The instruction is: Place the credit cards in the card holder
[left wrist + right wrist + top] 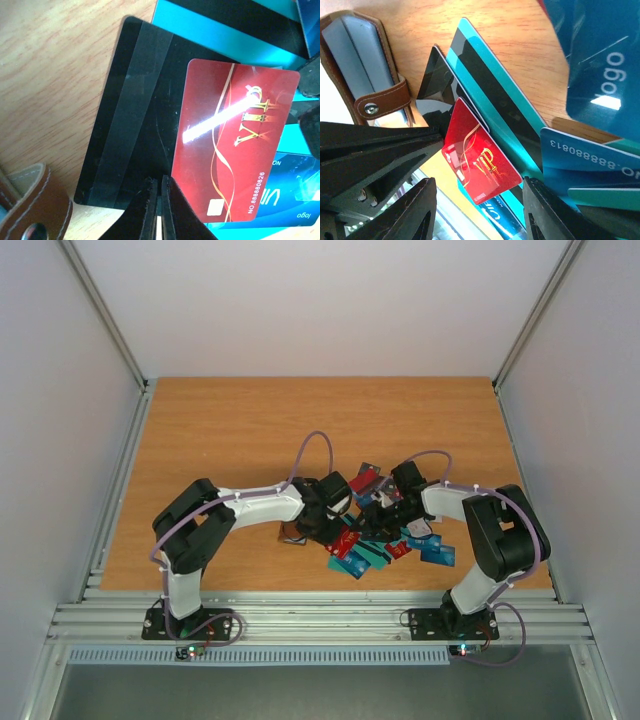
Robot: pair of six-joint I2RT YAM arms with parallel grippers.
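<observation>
A pile of credit cards lies on the table. On top is a red VIP card (235,140) (480,160), partly covering a black striped card (135,115) (432,85), with teal cards (490,90) beneath them. The brown card holder (30,200) (365,65) lies open beside the pile, with its snap strap showing. My left gripper (160,200) (335,525) is shut. Its tips sit over the black card's near edge, next to the red card's corner, and nothing shows between them. My right gripper (480,210) (380,508) hovers open over the red card.
Blue cards (595,160) and more teal and red ones (385,550) fan out toward the right and near side of the pile. The wooden table (230,430) is walled at the left, the right and the back.
</observation>
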